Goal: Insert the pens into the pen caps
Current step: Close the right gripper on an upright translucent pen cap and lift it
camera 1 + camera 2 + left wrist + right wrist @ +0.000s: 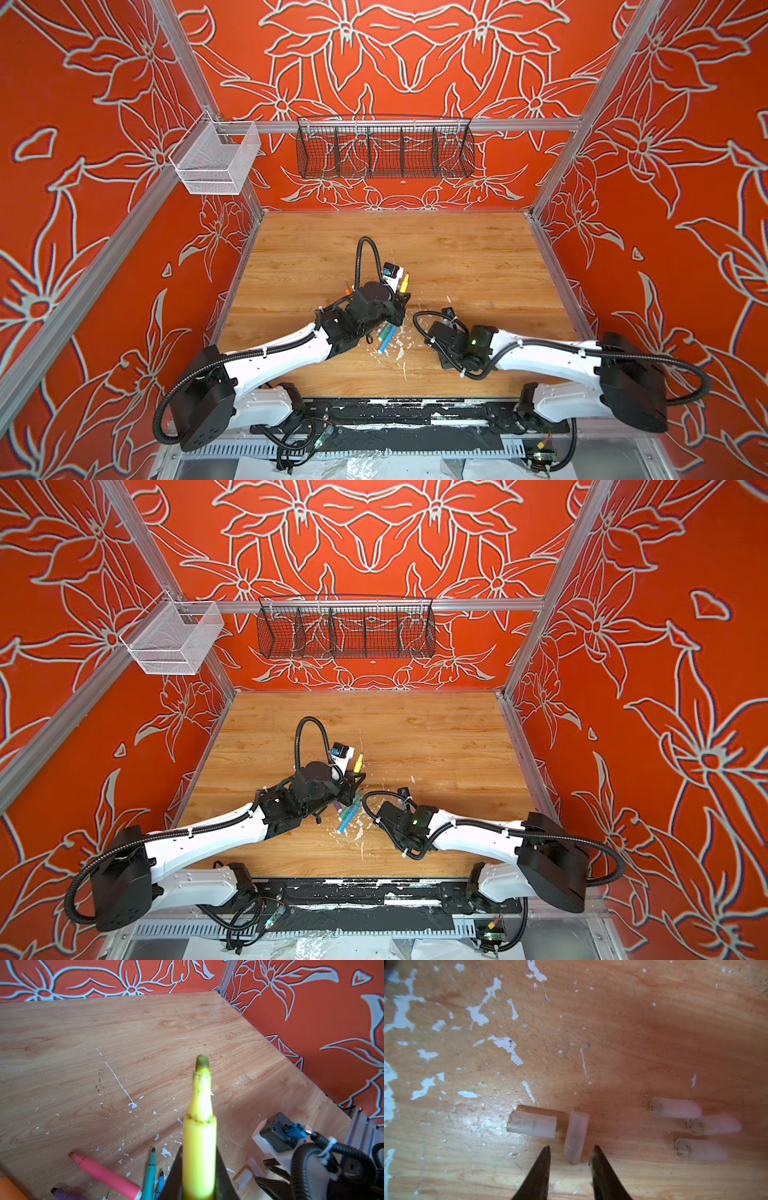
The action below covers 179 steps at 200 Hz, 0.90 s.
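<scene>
1. On the left, our left claw is closed tight on the yellow pen. The pen's bare tip sticks out past the claw, up off the table.
2. The other pens lie on the wood close to that arm: the orange pen, the purple pen, the pink pen, the green pen and the blue pen. The tips we can see have no caps on.
3. On the right, our right claw is open and low over the table. One jaw stands on each side of a clear cap, and neither touches it.
4. A second cap lies just beside that one. Three more caps lie in a bunch near by.
5. We think we should squeeze the cap softly, because it is smooth and round and could pop out. We should lift it without bumping the second cap. Then we turn its open end to the yellow tip, line both up straight, and push.
6. The table is scratched wood with white flecks. We must not take a fleck for a cap.
7. The walls are orange with pale flowers. A white mesh basket hangs on the left, and a black wire basket hangs at the back.
</scene>
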### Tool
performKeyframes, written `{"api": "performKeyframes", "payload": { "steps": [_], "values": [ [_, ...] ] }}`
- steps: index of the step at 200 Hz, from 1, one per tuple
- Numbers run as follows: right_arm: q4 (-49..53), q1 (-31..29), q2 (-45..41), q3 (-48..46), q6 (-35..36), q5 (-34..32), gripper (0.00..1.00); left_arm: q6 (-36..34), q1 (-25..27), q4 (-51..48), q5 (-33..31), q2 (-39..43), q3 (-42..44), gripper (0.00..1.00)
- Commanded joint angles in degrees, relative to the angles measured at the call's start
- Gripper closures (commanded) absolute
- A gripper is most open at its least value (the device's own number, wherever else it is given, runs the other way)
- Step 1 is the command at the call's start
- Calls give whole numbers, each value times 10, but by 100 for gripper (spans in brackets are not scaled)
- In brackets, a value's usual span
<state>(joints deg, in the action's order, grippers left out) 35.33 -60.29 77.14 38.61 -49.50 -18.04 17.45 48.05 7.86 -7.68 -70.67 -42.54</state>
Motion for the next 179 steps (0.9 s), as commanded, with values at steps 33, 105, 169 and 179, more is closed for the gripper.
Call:
{"api": "performKeyframes", "payload": {
  "steps": [33, 105, 169, 179],
  "values": [
    [-33, 22, 42, -2, 1, -3, 60, 4, 1, 4, 3, 11, -3, 100],
    [-53, 32, 67, -3, 5, -2, 59, 3, 1, 4, 5, 6, -5, 100],
    [-35, 33, 23, -34, -9, 7, 60, 3, 1, 5, 8, 1, -7, 100],
    [-34, 33, 15, -39, -9, 8, 60, 3, 1, 5, 8, 2, -7, 100]
  ]
}}
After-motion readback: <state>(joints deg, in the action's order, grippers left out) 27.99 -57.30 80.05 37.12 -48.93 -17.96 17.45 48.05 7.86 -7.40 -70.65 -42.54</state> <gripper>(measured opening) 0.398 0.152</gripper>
